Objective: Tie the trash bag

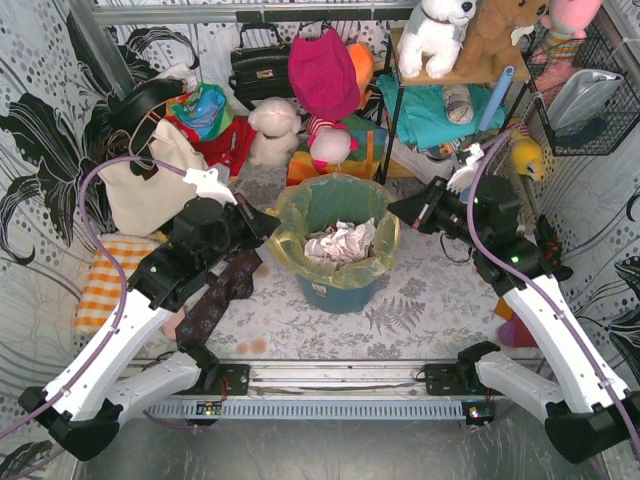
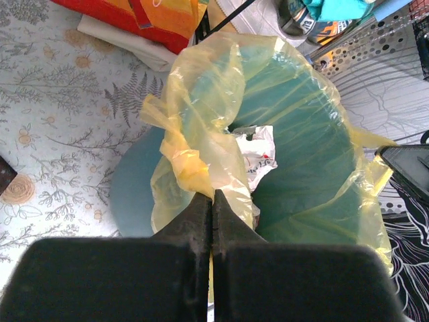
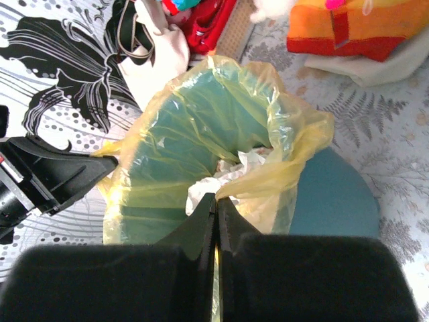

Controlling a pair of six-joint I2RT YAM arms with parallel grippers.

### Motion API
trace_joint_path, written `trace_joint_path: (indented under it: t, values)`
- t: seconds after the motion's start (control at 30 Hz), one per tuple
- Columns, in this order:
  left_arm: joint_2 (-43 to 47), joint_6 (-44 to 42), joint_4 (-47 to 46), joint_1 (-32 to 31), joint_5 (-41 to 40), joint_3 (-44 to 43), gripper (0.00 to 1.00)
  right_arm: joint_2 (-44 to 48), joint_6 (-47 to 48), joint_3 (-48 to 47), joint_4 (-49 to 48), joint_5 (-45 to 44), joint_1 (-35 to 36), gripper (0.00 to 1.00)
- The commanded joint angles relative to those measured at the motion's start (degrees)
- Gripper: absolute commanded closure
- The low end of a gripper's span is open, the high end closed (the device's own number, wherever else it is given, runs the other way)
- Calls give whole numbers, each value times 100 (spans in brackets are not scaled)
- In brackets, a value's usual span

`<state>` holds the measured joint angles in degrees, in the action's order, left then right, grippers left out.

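Observation:
The trash bag (image 1: 372,262) is thin yellow plastic and lines a teal bucket (image 1: 338,291) at the table's middle. Crumpled white-and-red paper (image 1: 340,241) lies inside it. My left gripper (image 1: 270,222) is at the bag's left rim. In the left wrist view the gripper (image 2: 212,195) is shut on a bunched fold of the bag (image 2: 194,168). My right gripper (image 1: 401,209) is at the bag's right rim. In the right wrist view the gripper (image 3: 216,198) is shut on a pulled-up flap of the bag (image 3: 281,171). The bag's mouth stands wide open between them.
A cream tote bag (image 1: 148,185) stands at the back left. Plush toys and red bags (image 1: 322,75) crowd the back wall. A shelf (image 1: 440,110) and a wire basket (image 1: 585,95) are at the back right. An orange checked cloth (image 1: 108,282) lies left.

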<state>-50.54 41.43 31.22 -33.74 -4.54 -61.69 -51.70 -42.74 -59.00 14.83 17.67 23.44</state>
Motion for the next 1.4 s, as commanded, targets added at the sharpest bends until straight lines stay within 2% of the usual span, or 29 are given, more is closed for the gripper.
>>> trace_joint_path:
  t: [0.0, 0.27, 0.37, 0.53, 0.83, 0.97, 1.17, 1.27, 1.37]
  values:
    - [-132, -244, -671, -19, -122, -275, 100, -382, 19, -427, -989, 448, -24, 100]
    - [-541, -280, -1160, -19, 477, -248, 100, -1049, -432, -162, -2043, 1434, -30, 100]
    - [-625, -293, -1209, -19, 830, -204, 100, -1083, -516, -15, -2141, 1923, -24, 100]
    - [-604, -285, -1326, -19, 1346, 58, 100, -898, -465, 361, -1767, 2458, -24, 100]
    - [-563, -124, -1211, -17, 1225, 201, 100, -353, -135, 742, -869, 2953, -24, 100]
    - [-627, -102, -1214, -18, 1253, 137, 100, -417, -269, 570, -1041, 3322, -29, 100]
    - [-612, -163, -1134, -19, 1113, -102, 100, -734, -876, -2, -1980, 3547, -25, 100]
    - [-623, -390, -973, -19, 853, -531, 100, -908, -684, -554, -1802, 3241, -26, 100]
    - [-620, -638, -819, -18, 517, -1022, 100, -1002, -200, -1145, -1171, 2642, -25, 100]
